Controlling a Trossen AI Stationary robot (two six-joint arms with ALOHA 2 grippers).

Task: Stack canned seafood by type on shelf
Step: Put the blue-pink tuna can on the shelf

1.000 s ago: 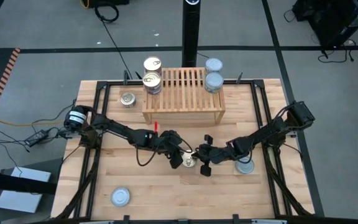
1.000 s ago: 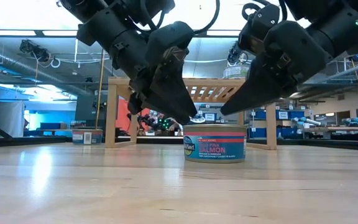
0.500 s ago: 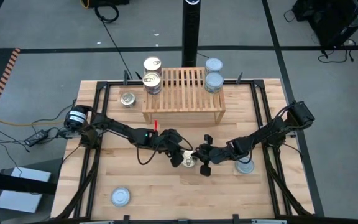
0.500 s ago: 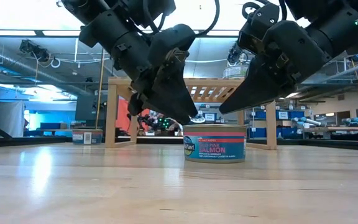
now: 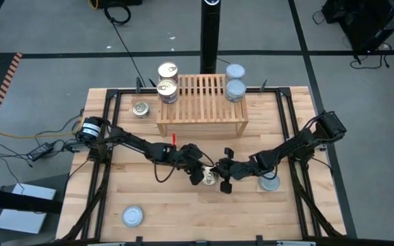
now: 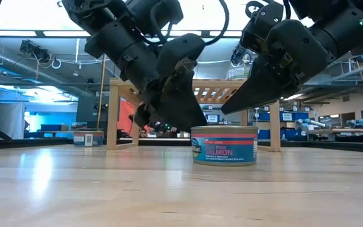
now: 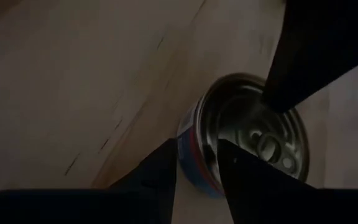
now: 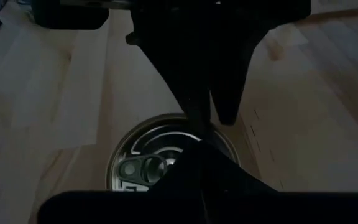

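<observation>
While the left end effector point(image 6: 191, 123) straddles the tin's point(image 6: 224, 145) rim, the right end effector point(image 6: 229, 110), pressed together, should steady it before lifting shelfward.

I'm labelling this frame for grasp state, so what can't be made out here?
- High view: the salmon tin is mostly covered by the left gripper and right gripper.
- Low view: contact between the left gripper and the tin's rim is hidden behind its own fingers.
- Both wrist views: too dark to read the tin's label.
- High view: the shelf tins' labels are too small.
</observation>
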